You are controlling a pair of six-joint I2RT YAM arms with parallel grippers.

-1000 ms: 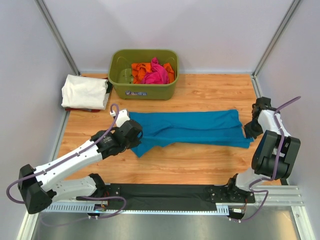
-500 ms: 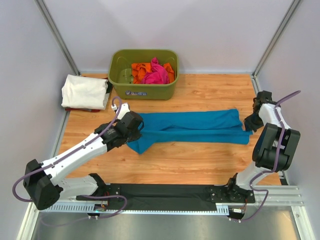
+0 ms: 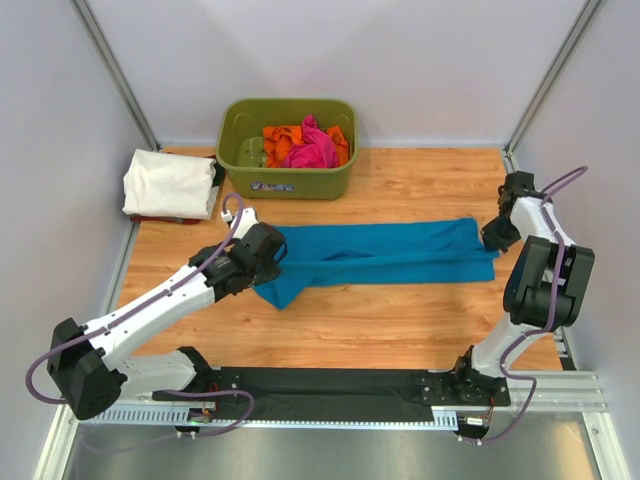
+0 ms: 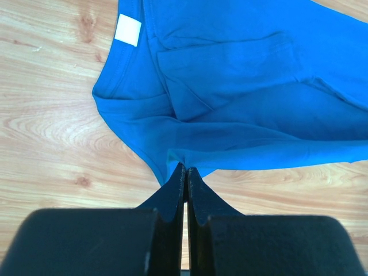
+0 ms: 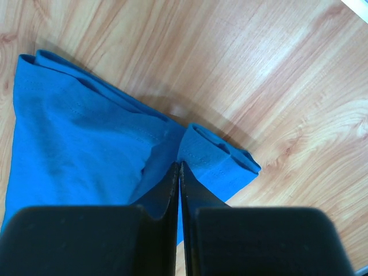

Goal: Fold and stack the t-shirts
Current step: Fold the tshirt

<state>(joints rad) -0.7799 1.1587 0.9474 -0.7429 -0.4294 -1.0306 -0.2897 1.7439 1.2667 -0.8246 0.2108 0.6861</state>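
Left gripper (image 4: 185, 168): jaws closed, pinching teal shirt (image 3: 390, 252) at its near edge, collar end. Right gripper (image 5: 179, 164): jaws closed, pinching the folded hem corner; the cloth lies stretched across table (image 3: 400, 325) between both. White shirt (image 3: 170, 182): folded, far-left corner. Pink shirt (image 3: 315, 148), orange shirt (image 3: 280, 142): in tub (image 3: 288, 182).

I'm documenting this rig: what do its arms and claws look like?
The left arm and right arm have white links, black joint housings and a looping purple cable each. The left claw and right claw have black, tapering fingers.
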